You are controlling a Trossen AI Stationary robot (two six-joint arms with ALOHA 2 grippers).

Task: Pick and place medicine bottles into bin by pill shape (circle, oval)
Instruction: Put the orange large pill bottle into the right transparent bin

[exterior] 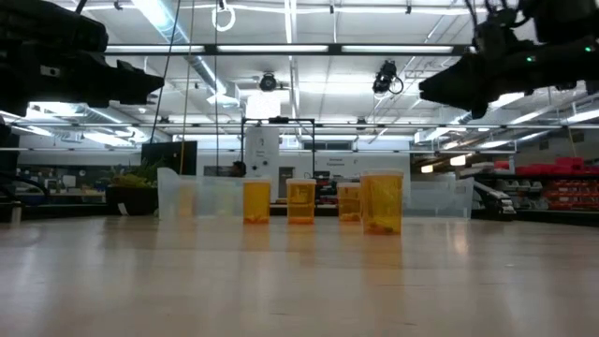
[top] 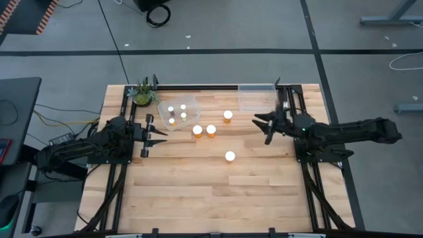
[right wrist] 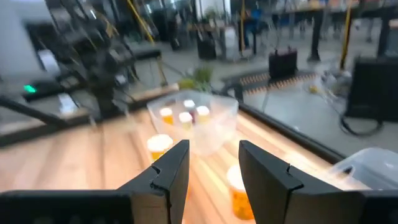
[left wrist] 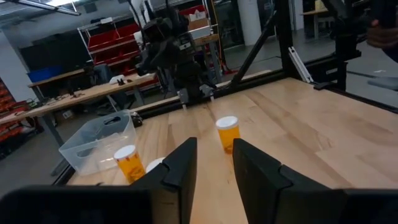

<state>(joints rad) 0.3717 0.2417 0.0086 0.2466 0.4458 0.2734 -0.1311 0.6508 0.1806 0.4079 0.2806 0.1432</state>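
Several orange medicine bottles with white caps stand upright on the table: two side by side [top: 197, 130] [top: 211, 129], one farther back [top: 228, 116] and one nearer [top: 230, 157]. They also show in the low view [exterior: 301, 201]. Several more bottles [top: 177, 114] stand inside the clear left bin [top: 188, 102]. My left gripper [top: 162, 137] is open and empty, above the table to the left of the pair [left wrist: 214, 162]. My right gripper [top: 259, 125] is open and empty, to the right of the bottles [right wrist: 214, 162].
A second clear bin [top: 256, 97] stands at the far right, with nothing showing inside. A small green plant [top: 142, 92] stands at the far left corner. Black frame rails [top: 198, 86] run along the table's far edge and sides. Bare wood lies toward the near edge [top: 211, 198].
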